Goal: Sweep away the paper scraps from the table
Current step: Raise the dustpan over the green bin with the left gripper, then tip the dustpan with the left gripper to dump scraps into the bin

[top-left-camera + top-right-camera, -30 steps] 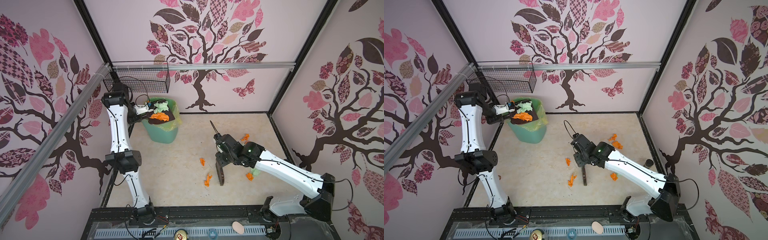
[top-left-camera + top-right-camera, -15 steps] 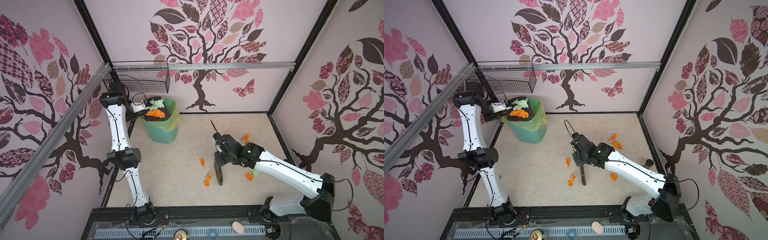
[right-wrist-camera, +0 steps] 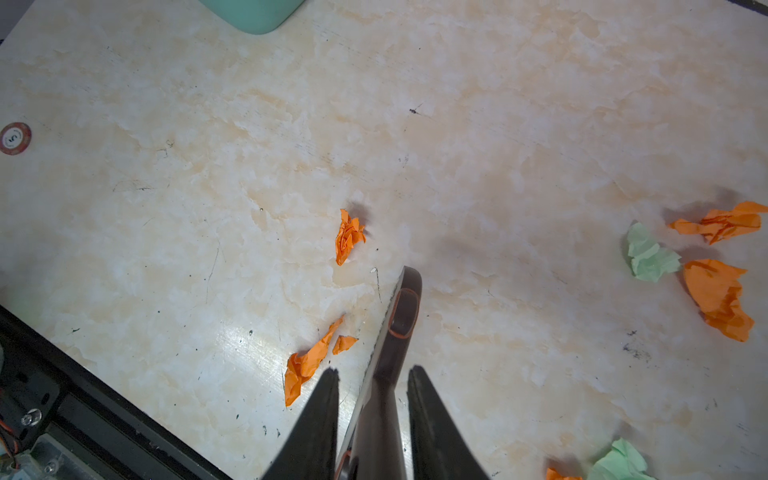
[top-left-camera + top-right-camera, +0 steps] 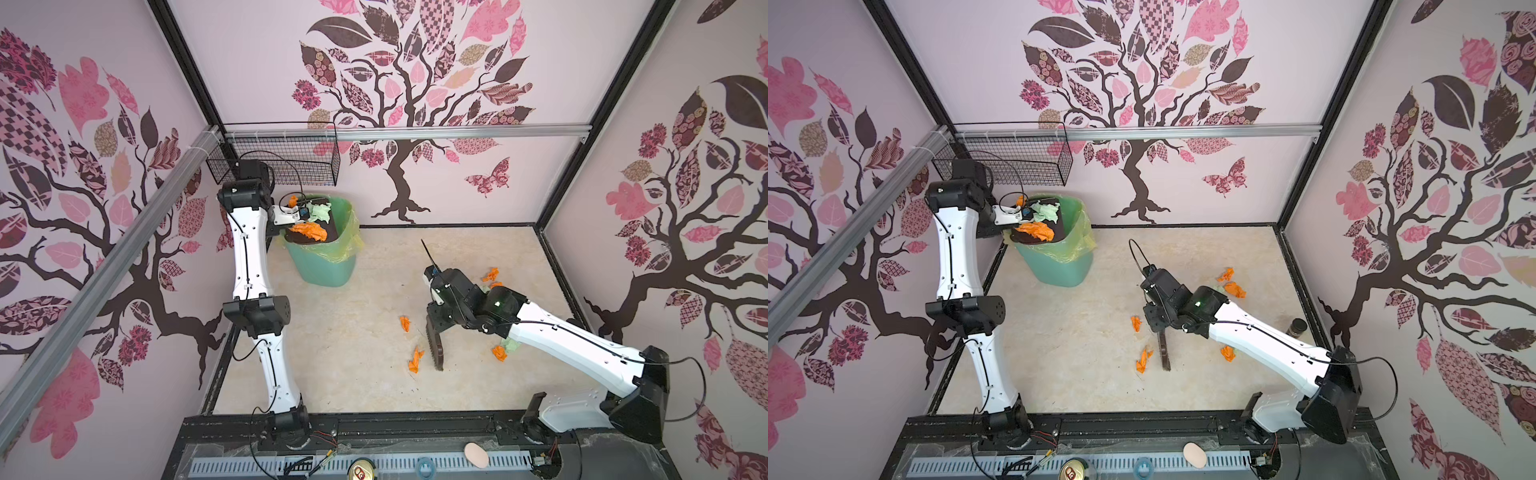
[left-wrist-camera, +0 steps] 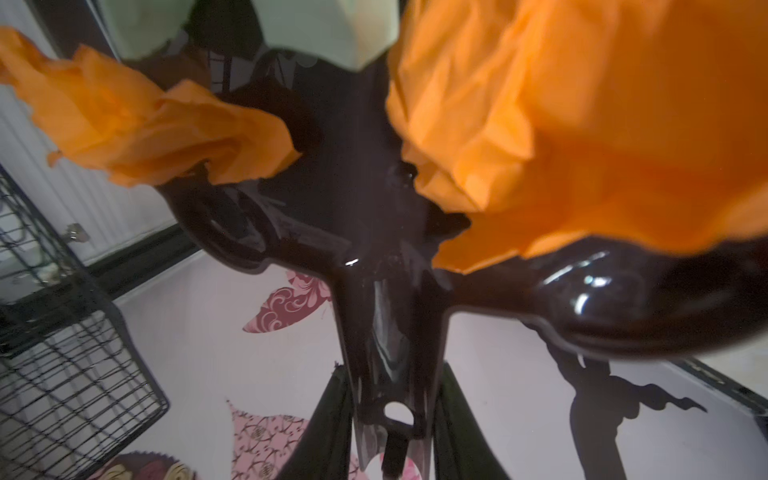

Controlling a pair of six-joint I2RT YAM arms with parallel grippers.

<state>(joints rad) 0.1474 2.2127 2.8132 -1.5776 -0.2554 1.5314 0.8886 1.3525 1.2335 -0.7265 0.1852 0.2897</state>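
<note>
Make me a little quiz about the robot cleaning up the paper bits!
1. True or false: the dustpan in the left gripper is over the bin and has paper scraps in it.
2. What does the right gripper hold? A) a sponge B) the brush C) a cup
3. Fill in: the paper scraps lying on the table are orange and pale ____.

Key: 1 true; 2 B; 3 green.
</note>
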